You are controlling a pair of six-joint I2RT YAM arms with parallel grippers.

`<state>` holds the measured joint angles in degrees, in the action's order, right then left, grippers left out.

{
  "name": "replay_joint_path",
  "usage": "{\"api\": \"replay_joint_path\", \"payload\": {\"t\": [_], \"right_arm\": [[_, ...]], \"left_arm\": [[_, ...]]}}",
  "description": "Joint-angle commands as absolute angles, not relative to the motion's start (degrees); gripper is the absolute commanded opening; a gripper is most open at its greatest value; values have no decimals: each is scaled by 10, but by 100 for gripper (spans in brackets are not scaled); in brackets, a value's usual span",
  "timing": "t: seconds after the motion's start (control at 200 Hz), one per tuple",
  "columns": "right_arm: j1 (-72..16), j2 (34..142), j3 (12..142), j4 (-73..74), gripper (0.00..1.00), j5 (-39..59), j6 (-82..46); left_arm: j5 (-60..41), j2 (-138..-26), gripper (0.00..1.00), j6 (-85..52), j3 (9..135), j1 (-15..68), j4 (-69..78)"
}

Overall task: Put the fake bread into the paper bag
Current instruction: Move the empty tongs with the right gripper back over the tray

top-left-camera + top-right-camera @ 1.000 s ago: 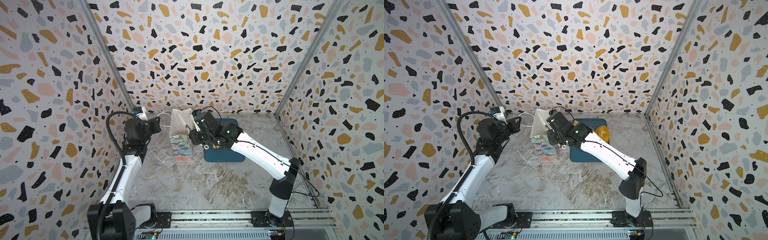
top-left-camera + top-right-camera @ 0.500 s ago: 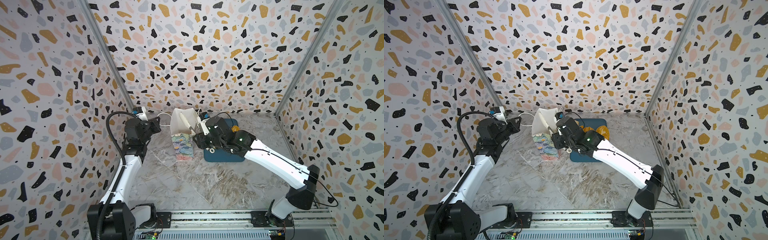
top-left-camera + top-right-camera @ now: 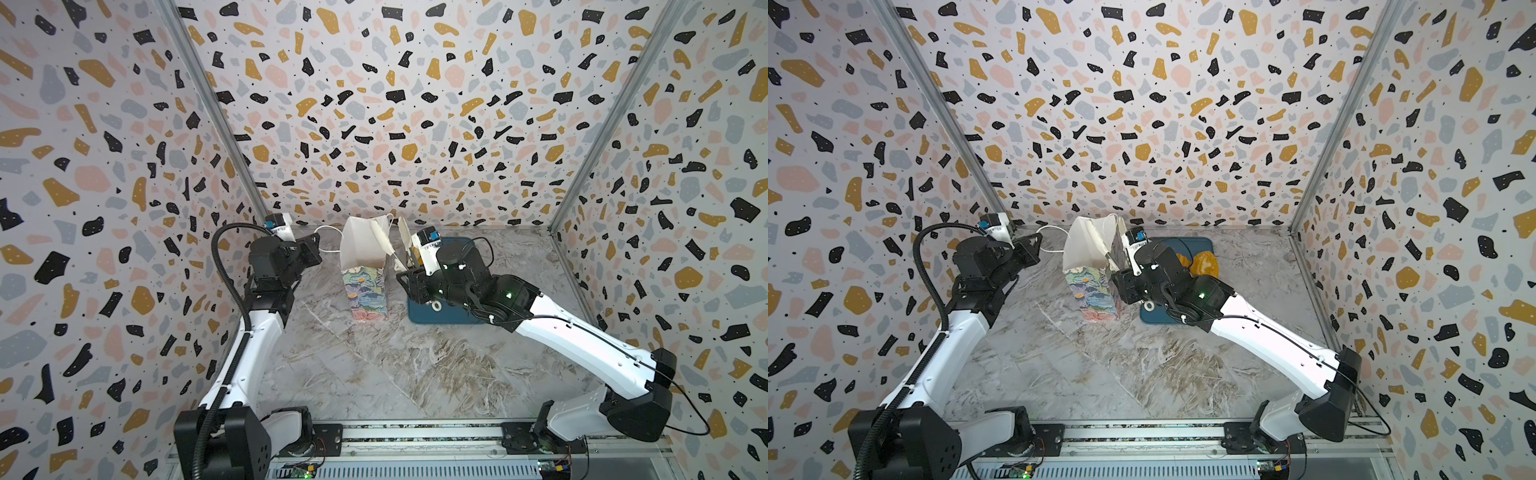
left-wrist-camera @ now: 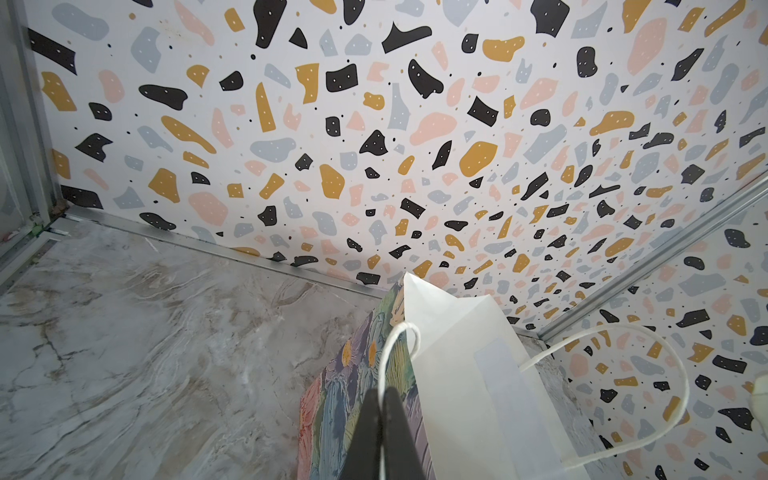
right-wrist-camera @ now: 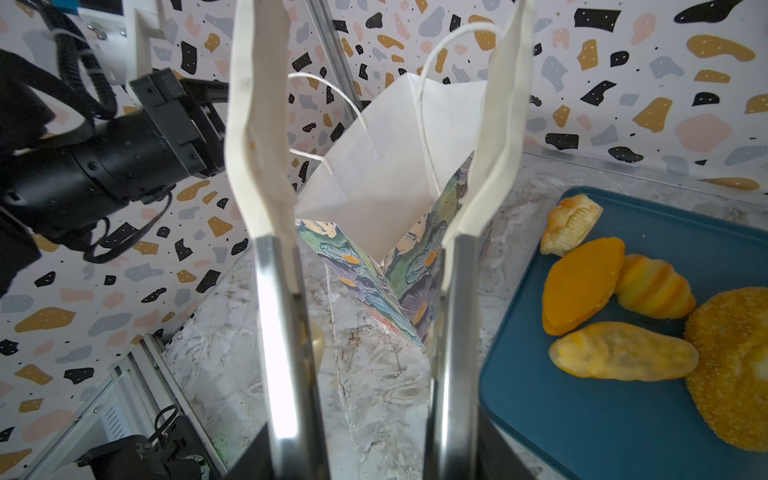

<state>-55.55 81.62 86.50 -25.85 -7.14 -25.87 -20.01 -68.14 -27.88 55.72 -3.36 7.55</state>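
Paper bag point(image 3: 365, 291) point(image 3: 1091, 291) stands upright at the back of the desk point(image 3: 374, 374), mouth open, white lining showing. It's just left of the blue tray point(image 3: 440, 319) point(image 3: 1158, 321); can't tell whether the two touch. No view shows the inside of the bag below the rim.

Left pincer point(image 3: 316, 248) sits on the bag's left at about rim height. In the left wrist view its black fingers point(image 4: 365, 428) are pressed together with the bag's cord handle point(image 4: 392, 345) running down between them, so it's clamped on that handle.

Right pincer point(image 3: 390, 226) point(image 5: 384, 25) is on the tray side of the bag, pointing up past the mouth. Its two long fingers point(image 5: 257, 124) have white-wrapped tips and stand apart with nothing between them. In both top views one finger overlaps the white lining and the other shows just right of the bag. Contact with the paper: can't tell.

Bread is on the tray, none in either pincer. The right wrist view shows five pieces bunched together:
- plaited pastry point(image 5: 571, 224)
- smooth orange oval point(image 5: 582, 286)
- ridged roll point(image 5: 656, 291)
- flat tan piece point(image 5: 623, 351)
- seeded loaf point(image 5: 731, 365), cut off by the frame edge

The right arm point(image 3: 561, 332) hangs over the tray in both top views. In a top view only two orange bits point(image 3: 1204, 262) peek out behind it.
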Motion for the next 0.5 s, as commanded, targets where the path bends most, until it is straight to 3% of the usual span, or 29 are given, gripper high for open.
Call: {"api": "replay_joint_path", "payload": {"t": [0.0,0.496], "right_arm": [[-542,776,847,-226,52,-81,-271],[-485,704,742,-206,52,-61,-308]], "left_arm": [[-196,-667,0,-278,556,-32,89],[-196,-668,0,-278,555,-32,90]]}}
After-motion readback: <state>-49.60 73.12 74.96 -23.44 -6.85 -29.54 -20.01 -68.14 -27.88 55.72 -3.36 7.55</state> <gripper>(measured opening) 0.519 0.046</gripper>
